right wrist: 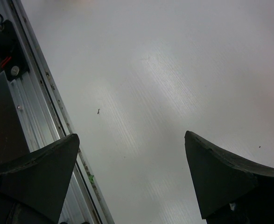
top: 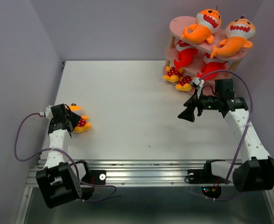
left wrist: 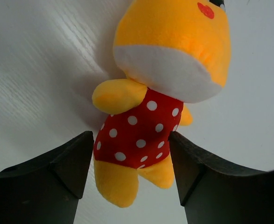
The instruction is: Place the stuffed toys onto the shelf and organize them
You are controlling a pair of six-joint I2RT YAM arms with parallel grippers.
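Note:
A small yellow-orange stuffed toy (top: pixel 80 123) (left wrist: pixel 169 56) with a red white-dotted body lies on the white table at the left. My left gripper (top: pixel 73 122) (left wrist: pixel 132 137) is low over it, open, with one finger on each side of the dotted body, at or very near the cloth. The pink shelf (top: pixel 181 22) stands at the far right. Two orange sharks (top: pixel 204 25) sit on its top board, two red sharks (top: pixel 186 55) on the middle one, and two small dotted figures (top: pixel 179 77) at the bottom. My right gripper (top: pixel 184 114) (right wrist: pixel 132 144) hangs open and empty in front of the shelf.
A metal rail (top: pixel 141 170) (right wrist: pixel 43 79) runs along the table's near edge, by the arm bases. Grey walls close in the table on the left, back and right. The right arm's purple cable (top: pixel 242 79) loops up close to the shelf's lower boards.

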